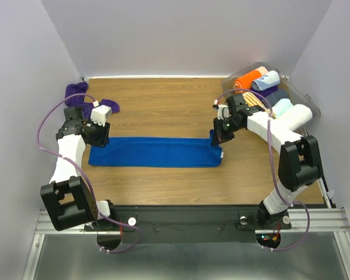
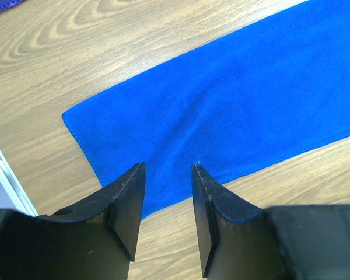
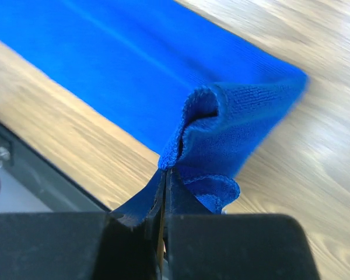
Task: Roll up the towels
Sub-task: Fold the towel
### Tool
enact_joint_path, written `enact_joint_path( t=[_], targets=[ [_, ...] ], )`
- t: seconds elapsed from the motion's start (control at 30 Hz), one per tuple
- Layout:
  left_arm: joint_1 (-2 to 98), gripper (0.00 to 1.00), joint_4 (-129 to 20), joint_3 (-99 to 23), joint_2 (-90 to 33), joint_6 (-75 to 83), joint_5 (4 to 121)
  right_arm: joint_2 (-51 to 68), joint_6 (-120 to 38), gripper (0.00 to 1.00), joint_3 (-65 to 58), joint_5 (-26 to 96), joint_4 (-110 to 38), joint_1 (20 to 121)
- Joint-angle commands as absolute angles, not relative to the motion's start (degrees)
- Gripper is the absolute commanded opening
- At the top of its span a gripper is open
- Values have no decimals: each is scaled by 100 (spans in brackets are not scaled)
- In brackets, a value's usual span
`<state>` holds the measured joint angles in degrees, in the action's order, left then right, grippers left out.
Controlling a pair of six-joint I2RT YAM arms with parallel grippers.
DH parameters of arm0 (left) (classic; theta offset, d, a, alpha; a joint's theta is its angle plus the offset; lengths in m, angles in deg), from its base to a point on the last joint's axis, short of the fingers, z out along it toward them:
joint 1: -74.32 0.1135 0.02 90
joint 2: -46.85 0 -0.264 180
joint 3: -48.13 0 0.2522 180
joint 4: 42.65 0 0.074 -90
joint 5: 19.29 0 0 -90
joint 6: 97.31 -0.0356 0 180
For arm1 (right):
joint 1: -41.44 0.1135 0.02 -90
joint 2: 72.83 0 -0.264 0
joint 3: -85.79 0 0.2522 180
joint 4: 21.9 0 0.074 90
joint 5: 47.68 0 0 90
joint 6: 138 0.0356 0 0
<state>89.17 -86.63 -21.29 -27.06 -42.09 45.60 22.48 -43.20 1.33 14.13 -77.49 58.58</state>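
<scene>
Starting to roll the blue towel (image 1: 156,152)
Right jaws are clamping its lifted end, mid-frame on the table (image 1: 163,105); left jaws are hovering apart, seemingly clear. Keep turns tight, edges aligned.

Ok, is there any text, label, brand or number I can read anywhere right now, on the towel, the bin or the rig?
No readable text in any view.
The blue towel is plain, with a small white tag showing at its right end.
The clear bin shows no label.
A small white disc on the base plate near the left arm is too small to read, if it is marked at all.
</scene>
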Motion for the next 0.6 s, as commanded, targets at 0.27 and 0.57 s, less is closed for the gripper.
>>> enact_joint_path(
  t=[0.27,0.57],
  targets=[
    [8926,49,-8603,-2514,-2760,-3930,4434,3220,-3685,1,-864,865,-7355,6859],
    [8935,57,-8568,-2531,-2777,-3895,4469,3905,-3183,1,-1331,962,-7047,7430]
  ],
)
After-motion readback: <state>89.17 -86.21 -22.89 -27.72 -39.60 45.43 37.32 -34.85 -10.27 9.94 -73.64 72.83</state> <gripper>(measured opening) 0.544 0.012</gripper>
